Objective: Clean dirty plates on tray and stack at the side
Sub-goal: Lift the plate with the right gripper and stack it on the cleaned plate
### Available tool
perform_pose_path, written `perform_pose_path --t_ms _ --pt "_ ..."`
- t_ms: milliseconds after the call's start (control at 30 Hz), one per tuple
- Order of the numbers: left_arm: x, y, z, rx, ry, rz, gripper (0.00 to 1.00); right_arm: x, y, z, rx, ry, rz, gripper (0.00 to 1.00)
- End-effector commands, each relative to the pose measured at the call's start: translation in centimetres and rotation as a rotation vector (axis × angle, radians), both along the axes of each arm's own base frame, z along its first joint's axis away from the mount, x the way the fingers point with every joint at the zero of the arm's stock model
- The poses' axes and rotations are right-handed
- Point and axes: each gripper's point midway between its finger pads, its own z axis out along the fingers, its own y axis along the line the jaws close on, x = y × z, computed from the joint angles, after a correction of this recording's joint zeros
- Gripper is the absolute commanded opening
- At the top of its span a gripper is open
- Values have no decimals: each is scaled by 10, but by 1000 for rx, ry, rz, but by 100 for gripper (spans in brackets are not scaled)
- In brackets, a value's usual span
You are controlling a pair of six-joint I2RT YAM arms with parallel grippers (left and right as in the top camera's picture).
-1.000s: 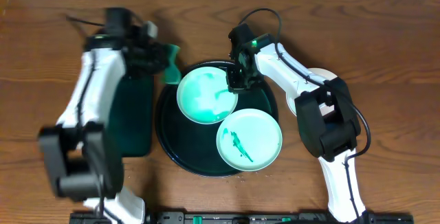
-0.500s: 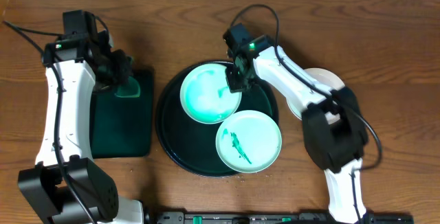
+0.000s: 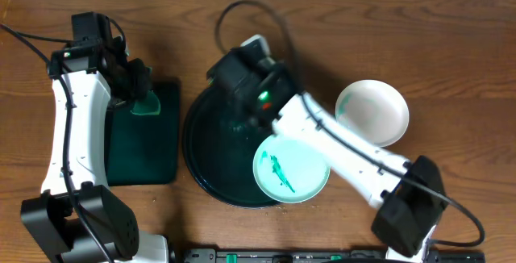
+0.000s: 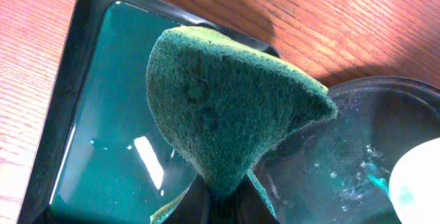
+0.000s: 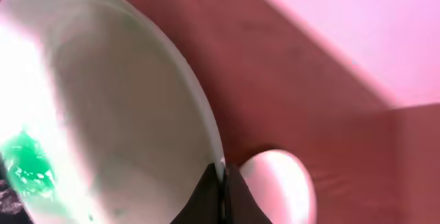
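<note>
**Desk:** Overhead, how do the arms stand?

**Photographer:** The left arm is bent over the green tray, with the left gripper clamped on a sponge. The right arm stretches across the black tray. A scribbled plate overlaps its lower-right rim, and a white plate sits on the table to the right.

**Desk:** Left wrist?

**Photographer:** The fingers pinch the sponge's folded base above both trays.

**Desk:** Right wrist?

**Photographer:** The right gripper is closed on the rim of a tilted, smeared plate.
</note>
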Motion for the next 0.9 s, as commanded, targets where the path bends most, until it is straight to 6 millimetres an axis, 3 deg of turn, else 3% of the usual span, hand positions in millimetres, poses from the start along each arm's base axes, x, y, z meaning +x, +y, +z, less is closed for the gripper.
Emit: perform_pose_path --t_ms 0,267,400,500,633,867 --pt "-2 3 -2 16 7 -6 7 -10 -5 52 -199 -254 -44 1" --pt "-2 3 -2 15 8 -6 7 -32 3 93 -322 -466 -82 1" --pt "-2 3 -2 15 9 -6 7 -31 3 90 -307 -455 -81 1" --pt "-3 3 -2 15 11 -6 7 -27 6 76 -264 -383 -52 1" --pt "-3 3 -2 15 11 -6 7 -18 12 39 -141 -189 12 1" --pt "-3 3 -2 15 11 -6 7 -4 12 -21 241 203 41 1"
